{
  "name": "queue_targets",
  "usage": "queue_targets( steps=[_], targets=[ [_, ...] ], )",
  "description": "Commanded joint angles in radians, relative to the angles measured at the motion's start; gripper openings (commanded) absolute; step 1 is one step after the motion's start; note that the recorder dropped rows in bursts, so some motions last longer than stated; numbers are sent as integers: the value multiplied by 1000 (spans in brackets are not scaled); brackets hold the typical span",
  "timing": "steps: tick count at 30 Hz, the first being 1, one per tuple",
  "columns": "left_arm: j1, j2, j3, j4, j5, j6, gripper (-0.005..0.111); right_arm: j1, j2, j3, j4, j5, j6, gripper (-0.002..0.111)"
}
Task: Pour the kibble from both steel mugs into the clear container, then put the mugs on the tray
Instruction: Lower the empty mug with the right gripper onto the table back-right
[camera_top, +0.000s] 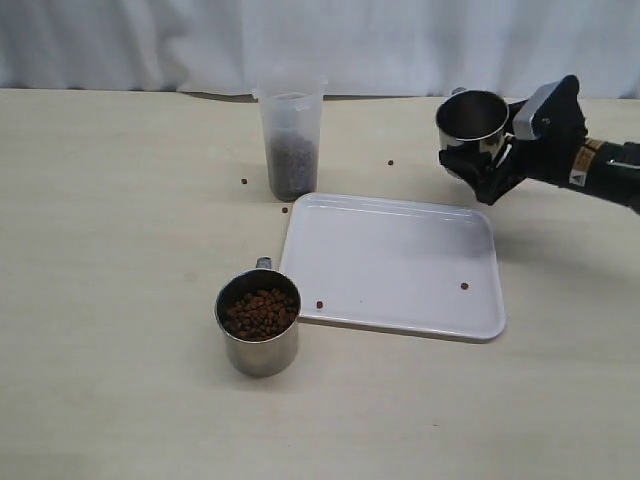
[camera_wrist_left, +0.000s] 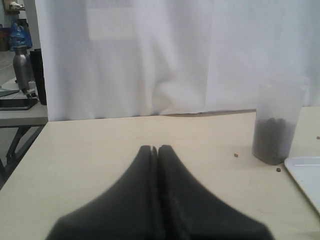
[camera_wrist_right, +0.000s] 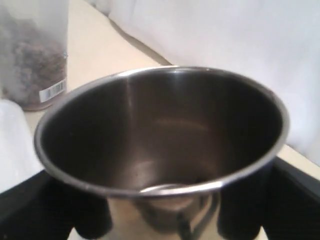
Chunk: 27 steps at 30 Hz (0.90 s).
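Polished steel, cloudy plastic, matt tabletop.
Mirror-shiny, smooth steel mugs (camera_top: 472, 118) (camera_top: 259, 330); translucent, frosted-looking plastic container (camera_top: 291, 140); smooth white plastic tray (camera_top: 400, 270) with a soft sheen; dry, matt brown kibble (camera_top: 260, 313); pale matt table (camera_top: 120, 250); white cloth curtain (camera_top: 300, 40).

empty mug (camera_top: 472, 118) aloft, full mug (camera_top: 259, 318) upright

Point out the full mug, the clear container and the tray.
full steel mug (camera_top: 258, 347): exterior view, front wall below the rim.
clear container (camera_top: 291, 143): exterior view, middle of its wall.
tray (camera_top: 393, 265): exterior view, bare middle of its floor.
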Motion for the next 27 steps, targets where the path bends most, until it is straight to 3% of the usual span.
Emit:
queue_targets(
  steps=[1, 5, 14, 19, 23, 27],
  targets=[
    [-10, -3, 3, 0, -11, 0, 0, -6, 117, -1, 282, -202, -109, 5],
    [-10, -3, 3, 0, -11, 0, 0, -6, 183, -1, 358, -223, -109, 5],
    [-10, -3, 3, 0, -11, 0, 0, 2, 223, -47, 243, -223, -109, 5],
    [-10, -3, 3, 0, -11, 0, 0, 39, 223, -47, 280, -115, -109, 7],
    [-10, -3, 3, 0, -11, 0, 0, 62, 223, -48, 280, -121, -109, 22],
    [-10, -3, 3, 0, -11, 0, 0, 64, 223, -48, 305, -157, -109, 45]
  ],
)
